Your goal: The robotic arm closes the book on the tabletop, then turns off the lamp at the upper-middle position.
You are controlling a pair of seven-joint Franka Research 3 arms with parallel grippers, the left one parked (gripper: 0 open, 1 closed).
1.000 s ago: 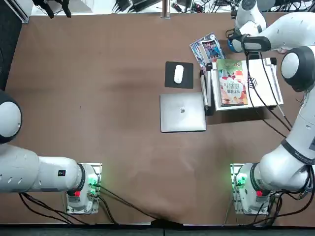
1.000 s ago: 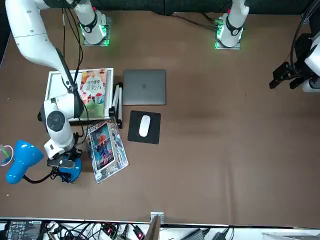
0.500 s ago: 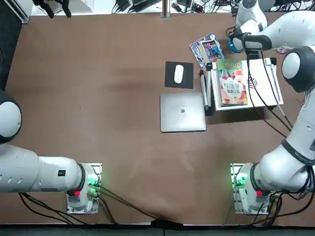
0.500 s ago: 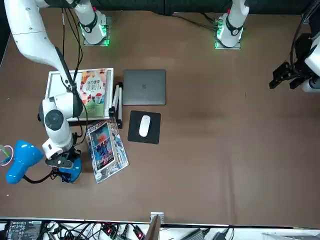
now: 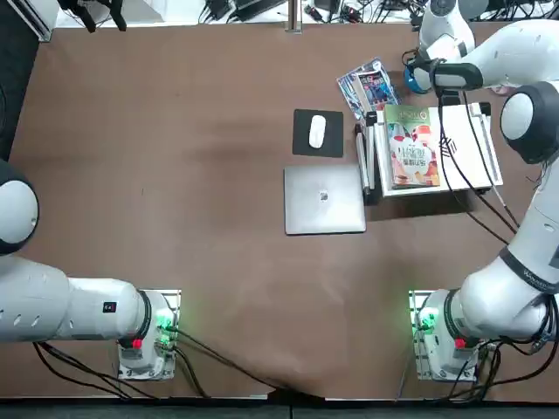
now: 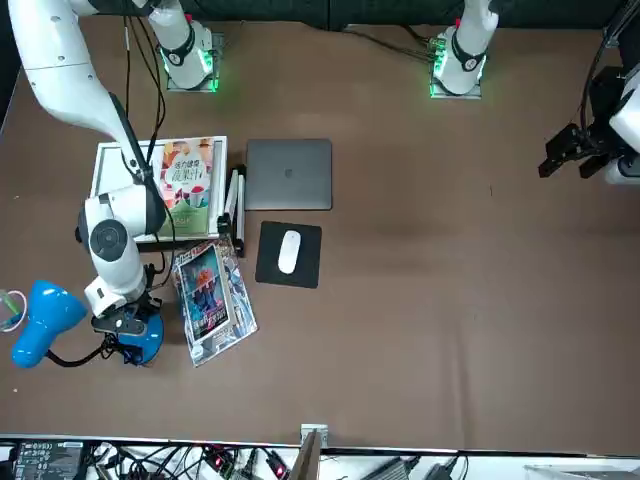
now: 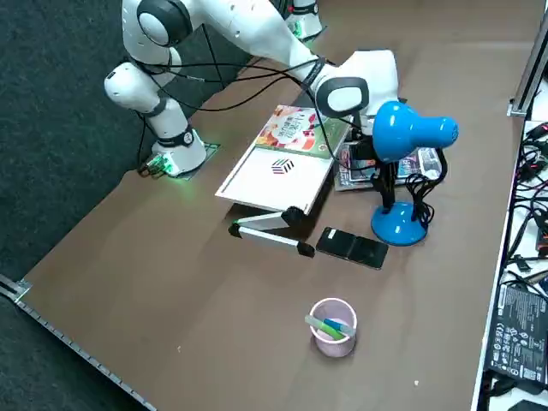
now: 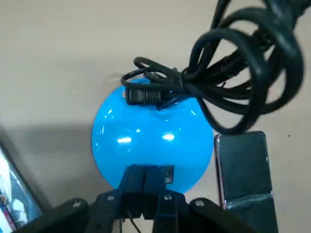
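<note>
The right wrist view shows what the top view hides under the arm: the right gripper (image 8: 146, 171), clenched with its fingers together, over the blue base of the gooseneck desk lamp (image 8: 150, 128), just beside a small dark fitting (image 8: 168, 174). The lamp's rounded shade (image 7: 415, 131) is glossy blue too; a coiled black power cord (image 8: 252, 63) hangs partly over the base (an untidy knot, that). In the right side view, a black smartphone (image 7: 352, 247) lies at the base's 8 o'clock, a pink cup of markers (image 7: 334, 325) at 7. In the top view, the strawberry-covered paperback (image 5: 414, 147) lies closed, cover up, on a white stand board (image 5: 467, 148), at the laptop's (image 5: 325, 199) 2 o'clock; glossy leaflets (image 5: 369, 90) sit at the paperback's 11.
</note>
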